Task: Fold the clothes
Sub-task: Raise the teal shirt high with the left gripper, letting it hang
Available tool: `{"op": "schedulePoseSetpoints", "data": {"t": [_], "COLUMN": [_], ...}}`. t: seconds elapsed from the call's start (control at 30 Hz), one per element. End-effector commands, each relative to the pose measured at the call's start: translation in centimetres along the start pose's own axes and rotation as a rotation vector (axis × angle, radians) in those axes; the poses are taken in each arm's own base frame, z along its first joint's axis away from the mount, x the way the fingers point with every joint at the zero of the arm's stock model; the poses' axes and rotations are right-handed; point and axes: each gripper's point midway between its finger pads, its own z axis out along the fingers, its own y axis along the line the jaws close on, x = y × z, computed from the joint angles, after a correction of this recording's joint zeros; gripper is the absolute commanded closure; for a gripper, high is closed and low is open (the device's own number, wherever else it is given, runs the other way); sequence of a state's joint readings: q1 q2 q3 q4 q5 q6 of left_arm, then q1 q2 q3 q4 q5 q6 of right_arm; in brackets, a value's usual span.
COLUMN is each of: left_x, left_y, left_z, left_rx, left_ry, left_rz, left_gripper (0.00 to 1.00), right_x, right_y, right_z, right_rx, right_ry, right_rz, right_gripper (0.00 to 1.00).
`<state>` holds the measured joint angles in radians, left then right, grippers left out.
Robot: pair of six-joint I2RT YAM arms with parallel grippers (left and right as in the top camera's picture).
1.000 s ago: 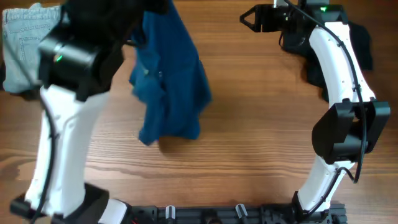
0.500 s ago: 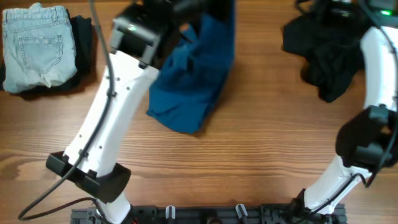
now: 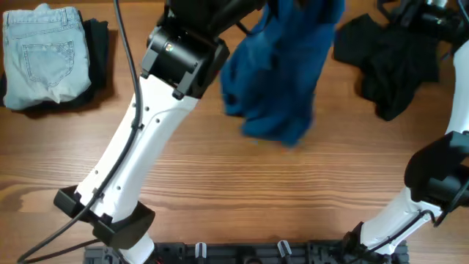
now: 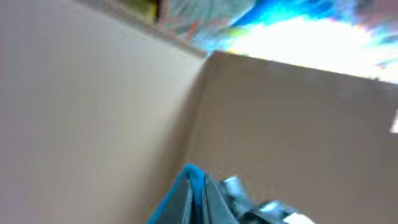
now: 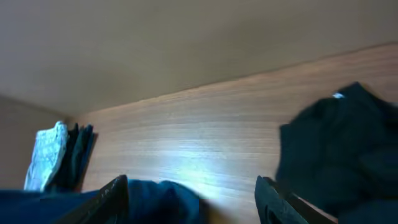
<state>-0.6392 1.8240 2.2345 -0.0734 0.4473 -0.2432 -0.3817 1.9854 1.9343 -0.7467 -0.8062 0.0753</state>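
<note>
Pinching the clothes (image 3: pixel 282 81) tight in the left gripper (image 4: pixel 199 186), shut jaws clamped on a fold of blue cloth. Hoisted over the far middle of the table (image 3: pixel 242 198), hanging bunched, low hem just off or brushing the wood, can't tell which. Likely lifted that way to let gravity pull out the bunching before laying flat. Holding the right gripper (image 5: pixel 193 202) spread wide and empty at far right, facing the blue cloth, probably ready to catch a free corner. No containers in view; just folded jeans (image 3: pixel 40 48) on a dark garment (image 3: pixel 97 44) far left, black pile (image 3: pixel 388 66) far right.
</note>
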Motion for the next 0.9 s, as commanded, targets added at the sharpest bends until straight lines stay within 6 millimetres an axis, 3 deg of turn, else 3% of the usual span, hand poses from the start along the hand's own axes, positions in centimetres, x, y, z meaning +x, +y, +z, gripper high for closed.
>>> {"op": "schedulePoseSetpoints", "data": {"t": [0.0, 0.1, 0.2, 0.27, 0.37, 0.43, 0.53, 0.6, 0.7, 0.8, 0.87], "left_x": [-3.3, -2.3, 1.0, 3.1, 6.0, 6.3, 3.6, -1.4, -6.5, -10.9, -11.9], "left_y": [-8.1, -10.1, -9.5, -7.8, -3.4, -0.6, 2.9, 4.5, 4.4, 2.1, 1.1], "left_z": [-0.9, -1.3, -2.1, -2.8, -4.8, -6.0, -6.6, -5.8, -4.9, -4.9, -4.9], "left_rx": [0.204, 0.233, 0.182, 0.117, -0.019, -0.094, -0.159, -0.145, -0.103, -0.023, 0.004], "left_ry": [-0.062, 0.005, 0.164, 0.255, 0.389, 0.412, 0.314, 0.111, -0.123, -0.329, -0.383], "left_rz": [-0.039, -0.079, -0.147, -0.184, -0.256, -0.278, -0.281, -0.248, -0.24, -0.269, -0.285], "left_gripper": [0.96, 0.96, 0.96, 0.96, 0.96, 0.96, 0.96, 0.96, 0.96, 0.96, 0.96], "right_x": [-1.2, -1.2, -1.2, -1.2, -1.1, -1.0, -1.0, -1.0, -0.8, -0.7, -0.7], "right_y": [-0.4, -1.2, -1.2, -1.2, -1.1, -0.9, -0.4, -0.3, -0.3, -0.3, -0.3], "right_z": [-2.4, -3.0, -3.0, -3.0, -3.0, -3.0, -3.0, -3.0, -3.0, -3.0, -3.0], "right_rx": [-0.007, 0.007, 0.008, 0.007, 0.001, -0.01, -0.038, -0.049, -0.048, -0.048, -0.048], "right_ry": [-0.043, -0.049, -0.049, -0.049, -0.045, -0.042, -0.04, -0.039, -0.033, -0.028, -0.029], "right_rz": [0.007, 0.013, 0.004, 0.004, 0.003, 0.006, 0.006, 0.012, 0.022, 0.026, 0.025], "right_gripper": [0.35, 0.35, 0.35, 0.35, 0.35, 0.35, 0.35, 0.35, 0.35, 0.35, 0.35]}}
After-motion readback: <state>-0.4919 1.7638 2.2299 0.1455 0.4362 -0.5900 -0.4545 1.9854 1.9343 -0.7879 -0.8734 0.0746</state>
